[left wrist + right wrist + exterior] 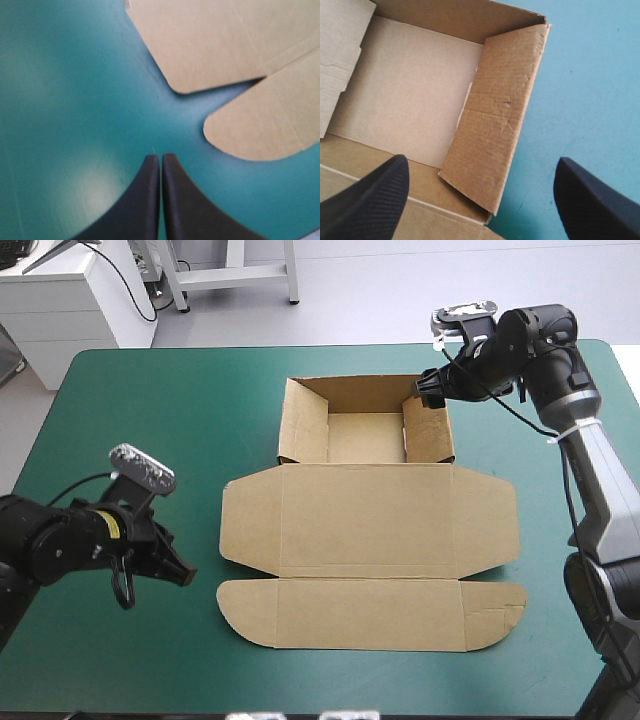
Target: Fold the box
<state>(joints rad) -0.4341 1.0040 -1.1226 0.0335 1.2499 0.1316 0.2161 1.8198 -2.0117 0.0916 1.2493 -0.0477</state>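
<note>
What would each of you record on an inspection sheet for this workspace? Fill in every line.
Surface: teal-green cover, bare around the box.
Job's things: box, an open tray with walls raised, lid and flaps flat toward the near edge.
Clutter: nothing seen.
Grippers: left gripper shut, over bare cover beside the lid's rounded flaps, apart from them; right gripper open, astride the tray's right wall.
Cables: nothing seen apart from the robot's own.
Surroundings: nothing seen at the table.

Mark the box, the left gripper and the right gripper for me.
box (370, 520), high view, on the flat lid panel.
left gripper (161, 158), left wrist view, where its shut fingers meet.
right gripper (481, 161), right wrist view, midway between its open fingers.
</note>
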